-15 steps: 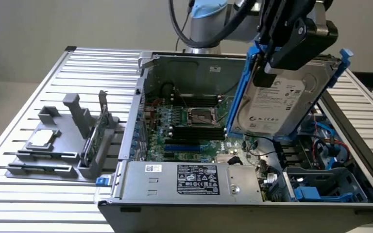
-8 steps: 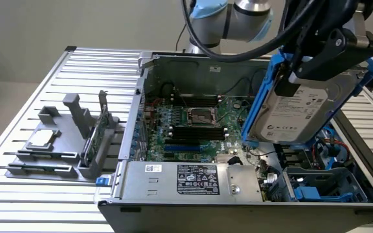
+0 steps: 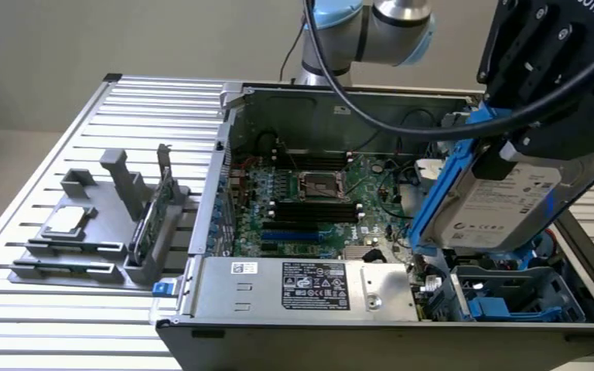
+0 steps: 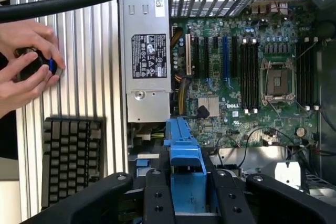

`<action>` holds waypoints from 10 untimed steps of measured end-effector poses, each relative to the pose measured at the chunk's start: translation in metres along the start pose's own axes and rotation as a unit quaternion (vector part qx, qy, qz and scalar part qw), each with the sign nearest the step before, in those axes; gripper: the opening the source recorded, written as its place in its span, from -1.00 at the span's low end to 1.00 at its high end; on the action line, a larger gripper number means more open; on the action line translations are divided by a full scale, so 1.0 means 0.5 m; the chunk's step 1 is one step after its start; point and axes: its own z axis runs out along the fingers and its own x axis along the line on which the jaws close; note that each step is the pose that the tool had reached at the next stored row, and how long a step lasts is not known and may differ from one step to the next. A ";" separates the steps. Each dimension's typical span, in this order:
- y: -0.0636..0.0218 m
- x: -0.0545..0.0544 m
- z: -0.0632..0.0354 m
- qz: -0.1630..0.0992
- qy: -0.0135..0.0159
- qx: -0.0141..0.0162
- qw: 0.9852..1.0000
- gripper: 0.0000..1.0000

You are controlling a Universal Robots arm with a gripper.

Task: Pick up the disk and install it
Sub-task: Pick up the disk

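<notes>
The disk (image 3: 503, 205), in its blue carrier, hangs tilted above the blue drive bay (image 3: 503, 297), at the exterior view's right end of the open computer case (image 3: 380, 97). The gripper (image 3: 534, 154) is closed on it. Near it are the motherboard (image 3: 318, 193) and the power supply (image 3: 297, 286).

**Two cameras on one open computer case: one standing off, one on the wrist**

The exterior view looks steeply down from the power-supply end of the computer case (image 3: 339, 97), across the slatted worktop (image 3: 152, 108) toward the arm's base, and is near enough that the case runs off the frame. The wrist view sits just behind the gripper (image 4: 186, 200) and faces straight down past the held disk (image 4: 184, 150). Both views take in the motherboard (image 3: 318, 205), the power supply (image 4: 147, 51) and the worktop.
</notes>
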 end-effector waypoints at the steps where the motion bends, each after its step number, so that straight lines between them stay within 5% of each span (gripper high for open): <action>1: -0.004 0.006 0.000 0.000 0.000 0.000 1.000 -0.35; 10: -0.063 0.022 0.009 -0.002 0.000 0.000 1.000 -0.35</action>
